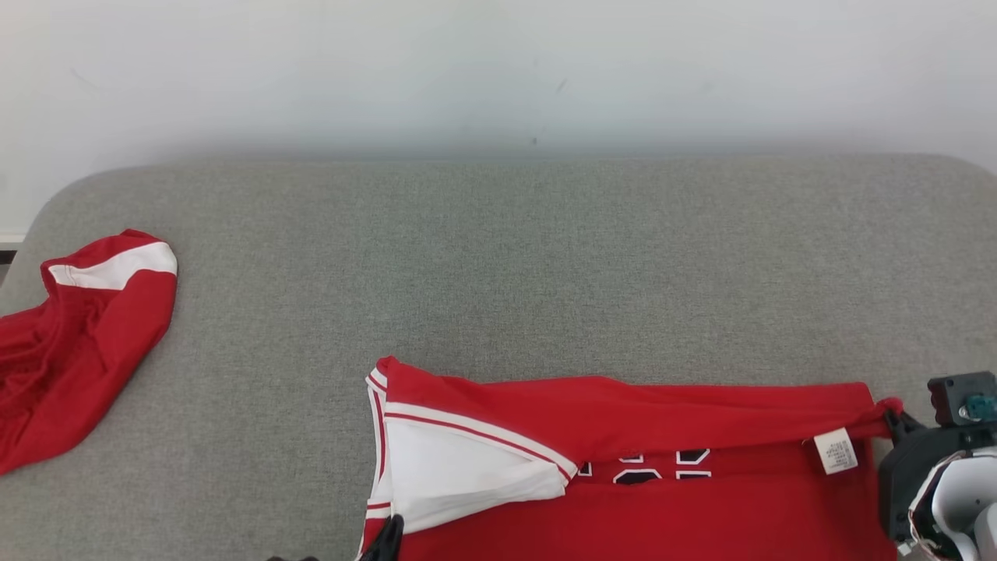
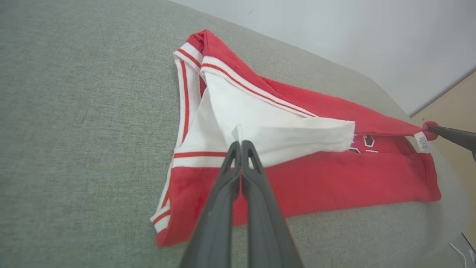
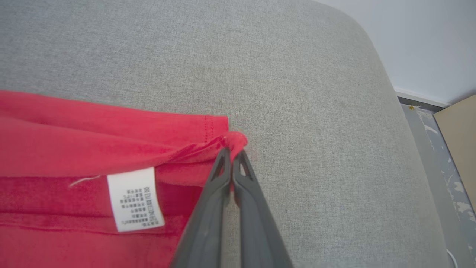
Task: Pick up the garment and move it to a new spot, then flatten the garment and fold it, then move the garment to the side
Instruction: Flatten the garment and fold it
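The garment (image 1: 701, 514), a red jersey with white trim, lies partly folded at the near edge of the grey padded surface (image 1: 498, 257). Its white panel (image 2: 282, 134) is turned over the red body, and a white care label (image 3: 135, 199) shows near the hem. My left gripper (image 2: 240, 143) is shut on the white panel's edge, and a sliver of white fabric pokes out above the tips. In the head view its tip (image 1: 389, 538) is at the garment's left end. My right gripper (image 3: 232, 152) is shut on the red hem corner (image 1: 896, 407) at the right end.
A second red and white cloth (image 1: 78, 343) lies bunched at the surface's far left edge. A white wall (image 1: 498, 70) rises behind the surface. Past the rounded right edge are the floor (image 3: 442, 156) and a beige board (image 3: 461, 123).
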You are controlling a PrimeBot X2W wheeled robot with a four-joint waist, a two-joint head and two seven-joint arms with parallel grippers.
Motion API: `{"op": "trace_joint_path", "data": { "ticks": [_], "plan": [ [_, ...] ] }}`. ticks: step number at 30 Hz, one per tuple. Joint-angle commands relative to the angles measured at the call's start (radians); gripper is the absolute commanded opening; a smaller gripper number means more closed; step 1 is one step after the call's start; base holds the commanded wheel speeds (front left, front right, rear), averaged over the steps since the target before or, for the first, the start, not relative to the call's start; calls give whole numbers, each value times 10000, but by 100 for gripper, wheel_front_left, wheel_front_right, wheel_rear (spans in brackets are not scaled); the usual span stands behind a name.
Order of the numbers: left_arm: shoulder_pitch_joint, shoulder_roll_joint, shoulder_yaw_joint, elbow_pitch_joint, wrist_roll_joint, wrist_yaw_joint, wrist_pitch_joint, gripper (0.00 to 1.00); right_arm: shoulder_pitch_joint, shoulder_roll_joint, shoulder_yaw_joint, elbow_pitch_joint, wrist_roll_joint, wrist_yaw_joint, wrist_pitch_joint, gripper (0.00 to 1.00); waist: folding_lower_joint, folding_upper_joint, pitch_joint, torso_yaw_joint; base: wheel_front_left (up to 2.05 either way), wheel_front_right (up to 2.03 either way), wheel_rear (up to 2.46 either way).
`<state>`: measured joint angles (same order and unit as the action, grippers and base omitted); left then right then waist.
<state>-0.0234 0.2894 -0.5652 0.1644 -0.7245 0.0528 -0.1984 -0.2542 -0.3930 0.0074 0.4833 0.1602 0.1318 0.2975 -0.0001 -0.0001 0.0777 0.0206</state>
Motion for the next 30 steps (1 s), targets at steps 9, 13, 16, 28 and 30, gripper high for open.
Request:
{"op": "trace_joint_path", "data": {
  "ticks": [9,13,16,28,30],
  "plan": [
    [163,-37,-145,879,172,225,-55,75,518,392,-230,-144,73,-24,12,100,1,1,-187,-92,0,0,0],
    [71,-92,-95,1065,298,278,-251,100,639,573,-428,-246,255,-24,-121,100,1,1,-274,-56,0,0,0],
    [45,-129,85,1157,419,345,-470,100,888,884,-784,-461,616,-24,-322,100,1,1,-441,-6,0,0,0],
    [731,-656,2705,-613,2257,-121,-667,100,1921,2025,-1620,-2042,1906,-24,-768,100,1,1,-991,-192,0,0,0],
    [895,-811,3184,-881,2571,-325,-667,100,1973,2110,-1705,-2164,1977,-24,-738,100,1,1,-1027,-245,0,0,0]
  ]
}}
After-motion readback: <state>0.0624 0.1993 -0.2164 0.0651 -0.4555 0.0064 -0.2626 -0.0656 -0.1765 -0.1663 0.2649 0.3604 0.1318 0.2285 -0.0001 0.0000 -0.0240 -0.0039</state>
